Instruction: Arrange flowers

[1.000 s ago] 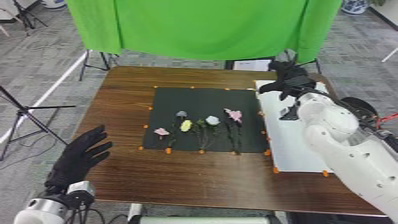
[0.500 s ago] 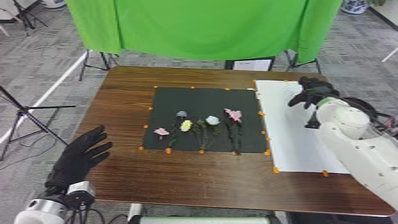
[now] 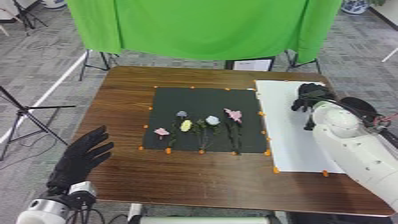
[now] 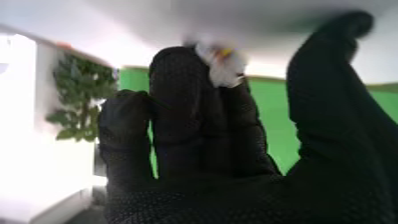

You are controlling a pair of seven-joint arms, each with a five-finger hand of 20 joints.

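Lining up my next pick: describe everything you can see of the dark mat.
The dark mat is a near-black rectangle, matte like card or cloth, lying flat on the wooden table. Orange tabs sit around its edges. The white sheet runs along its right side. Several flowers lie in a row on it, most stems pointing towards the robot.

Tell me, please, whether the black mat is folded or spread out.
Spread out: the black mat lies flat, with flowers on it.
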